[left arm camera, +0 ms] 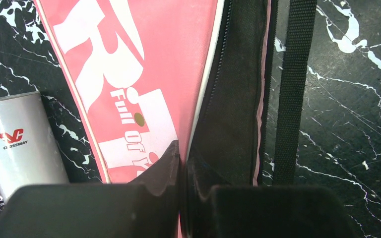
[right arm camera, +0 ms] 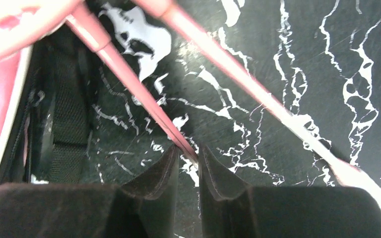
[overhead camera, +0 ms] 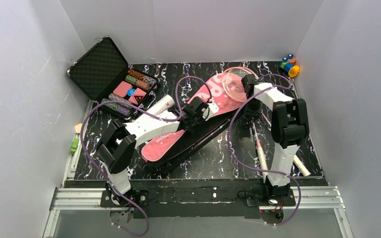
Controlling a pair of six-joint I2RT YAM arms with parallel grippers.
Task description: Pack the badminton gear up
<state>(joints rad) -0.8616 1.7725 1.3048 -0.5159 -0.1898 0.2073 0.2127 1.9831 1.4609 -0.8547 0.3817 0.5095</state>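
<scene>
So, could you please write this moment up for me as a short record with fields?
left gripper: shut on the edge of the pink racket bag
bag state: open, black lining showing
right gripper: jaws nearly together astride one racket shaft; firm grip unclear
second racket shaft: alongside, outside the jaws
white tube: lying beside the bag
poker chip case: open, far left corner

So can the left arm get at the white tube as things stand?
Probably not yet: the left gripper is shut on the edge of the pink bag, so it is busy. The white tube lies uncovered just beside the bag, so it looks reachable once the bag is released.
</scene>
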